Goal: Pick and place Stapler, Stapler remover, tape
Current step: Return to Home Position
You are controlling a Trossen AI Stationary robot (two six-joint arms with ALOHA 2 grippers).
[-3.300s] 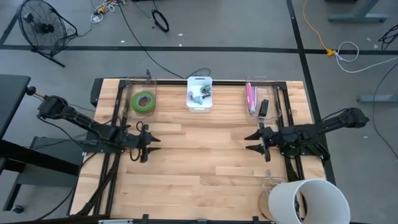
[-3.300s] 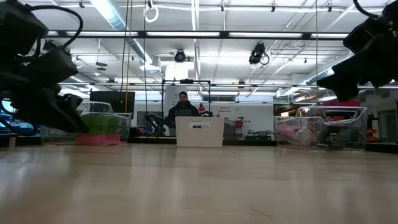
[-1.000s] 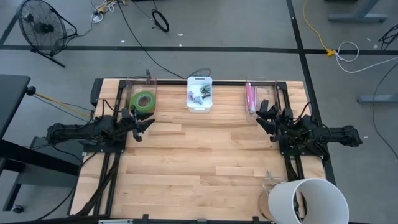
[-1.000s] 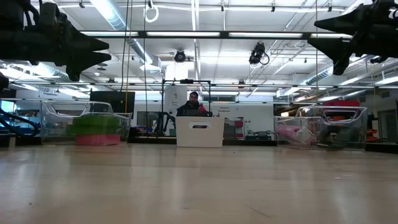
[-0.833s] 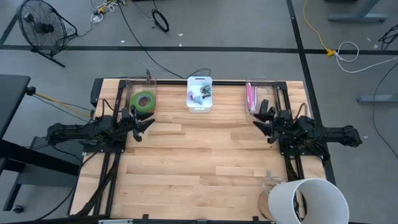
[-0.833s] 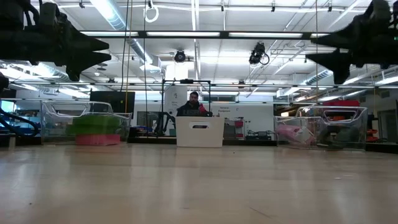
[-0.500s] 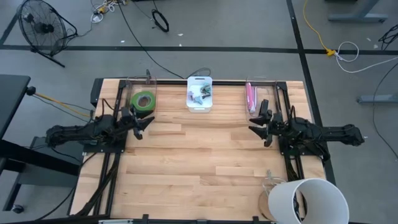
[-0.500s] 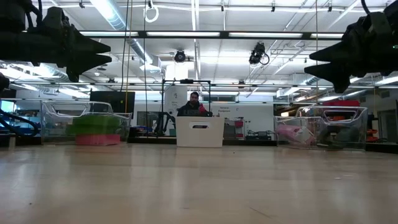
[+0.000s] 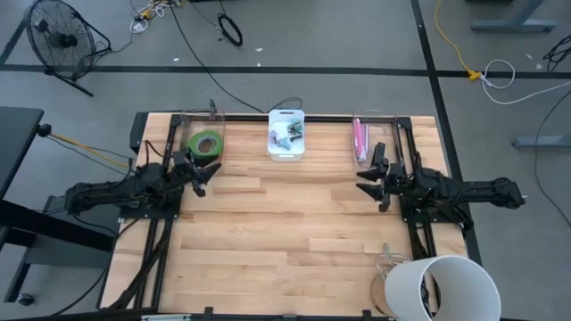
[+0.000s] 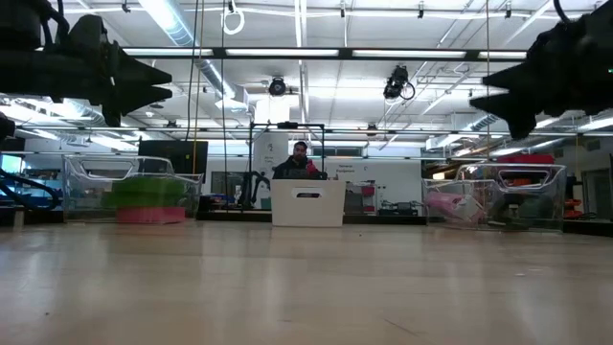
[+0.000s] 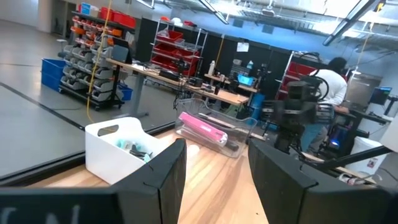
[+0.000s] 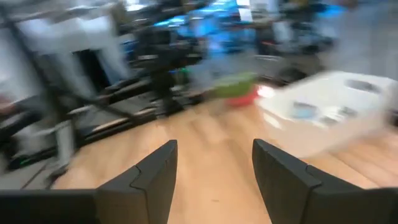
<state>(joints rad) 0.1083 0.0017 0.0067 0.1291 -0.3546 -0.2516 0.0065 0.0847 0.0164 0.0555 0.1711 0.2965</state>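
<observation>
Where the desk (image 9: pixel 268 232) reaches its far edge, three bins stand in a row: the left clear bin (image 9: pixel 189 134) toward the far left corner, the white bin (image 9: pixel 286 116) at the middle, and the right clear bin (image 9: pixel 385 134) toward the far right corner. The tape lies in the left clear bin. From above only one green ring (image 9: pixel 205 144) shows. The low view shows a green layer (image 10: pixel 148 192) resting on a pink-red layer (image 10: pixel 148 215), and the number of rolls in the green layer cannot be told. One pink stapler (image 9: pixel 359 138) lies in the right clear bin. The small items (image 9: pixel 287 135) in the white bin are too small to count or name. Two grippers are in view, both raised over bare desk: the left gripper (image 9: pixel 200 176) near the left edge, just in front of the left clear bin, and the right gripper (image 9: pixel 368 185) near the right edge. The left gripper's fingers (image 11: pixel 158 177) and the right gripper's fingers (image 12: pixel 152 171) are spread apart with nothing between them. One white tub (image 9: pixel 442 287) at the near right corner is cut off by the picture's edge. One person (image 10: pixel 300 161) shows beyond the white bin.
</observation>
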